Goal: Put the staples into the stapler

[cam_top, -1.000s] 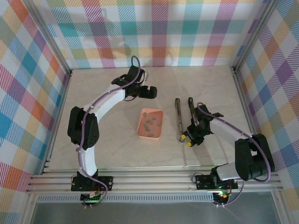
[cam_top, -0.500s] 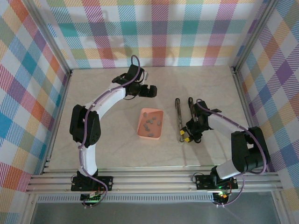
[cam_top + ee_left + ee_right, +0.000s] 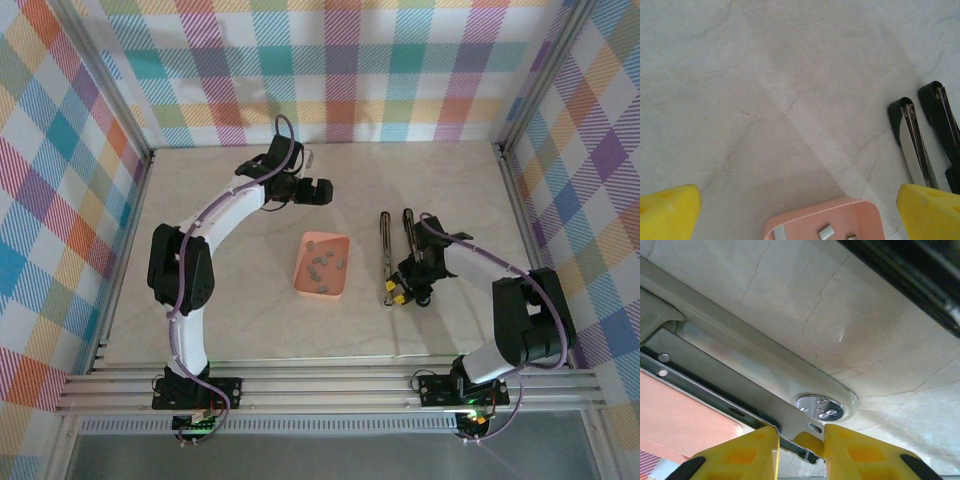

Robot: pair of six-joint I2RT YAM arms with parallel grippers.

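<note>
Nearest the bases, the right tool (image 3: 399, 291) has slid a little away from them over the last second. It now sits on the near end of a stapler (image 3: 386, 255), its yellow fingers (image 3: 745, 452) nearly together with the thin metal edge of the magazine rail pinched between them. Two staplers lie side by side, and the left-hand one has shifted slightly rightward at the far end, so the grip looks real; my reading is that the stapler is being steadied for loading. The staples (image 3: 322, 266) lie untouched in the salmon tray (image 3: 300, 272) just left of it, so no strip has been picked. Further out, the left tool (image 3: 318, 192) has drifted slightly back, spread wide and empty above bare surface (image 3: 230, 290) beyond the tray. The surface is pale, marbled beige; aluminium rails (image 3: 330, 385) edge it and pastel plaid walls (image 3: 340, 70) close it in
</note>
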